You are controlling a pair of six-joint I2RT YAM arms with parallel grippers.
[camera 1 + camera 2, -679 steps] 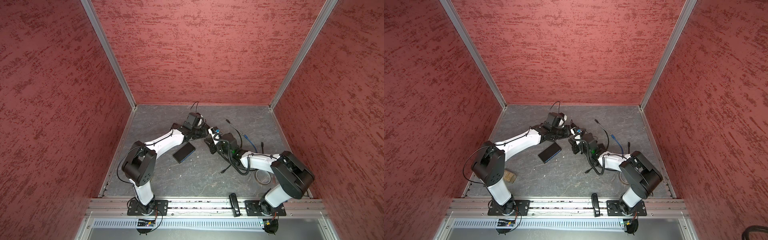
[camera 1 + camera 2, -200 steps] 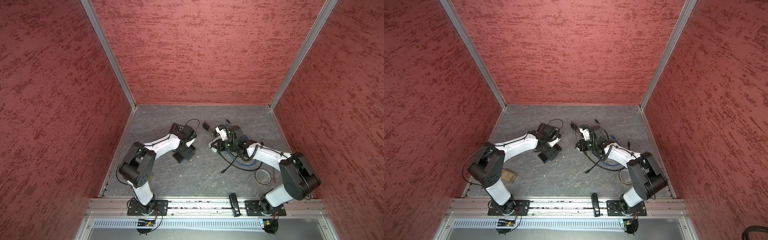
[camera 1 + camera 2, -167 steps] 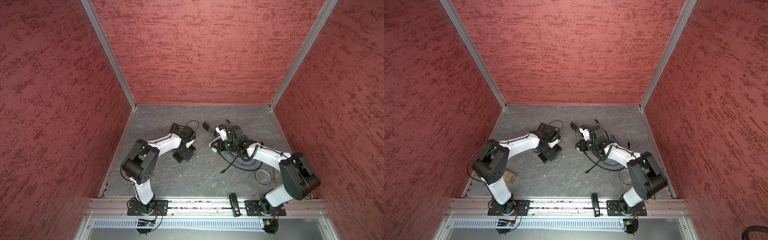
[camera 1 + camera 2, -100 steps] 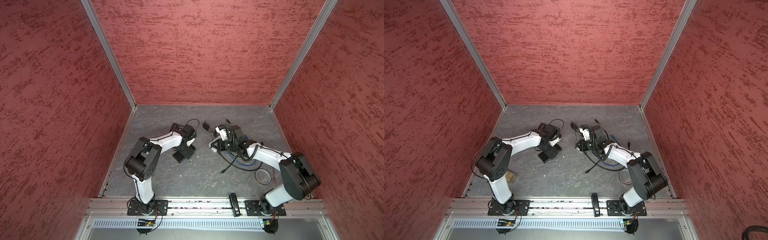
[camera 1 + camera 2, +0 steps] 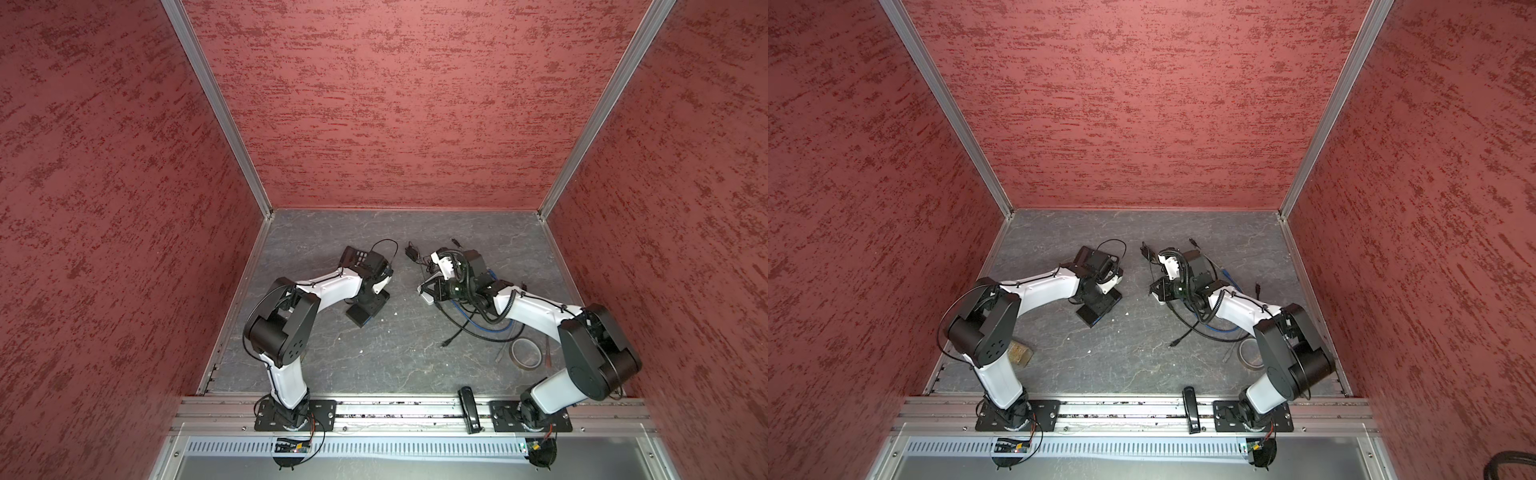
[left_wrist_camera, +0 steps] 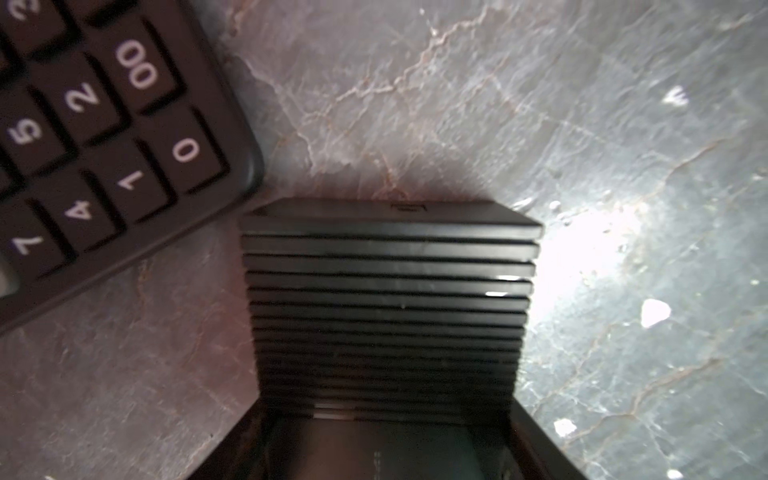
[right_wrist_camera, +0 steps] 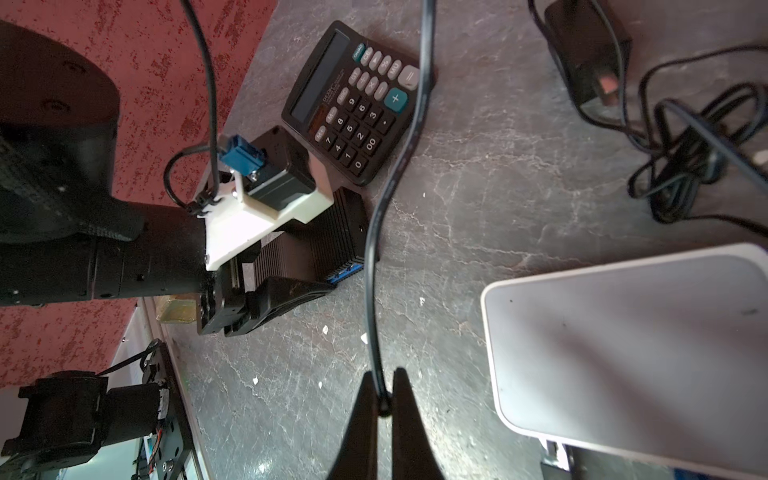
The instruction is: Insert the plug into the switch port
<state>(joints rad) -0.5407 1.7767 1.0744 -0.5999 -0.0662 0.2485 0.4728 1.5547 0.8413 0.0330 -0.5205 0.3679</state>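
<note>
Black ribbed switch lies beside calculator, left gripper straddling it, can't tell if clamped. Right gripper pinched on black cable, well apart from switch; plug end not visible. Nothing inserted yet, so carry, align, push all remain.
</note>
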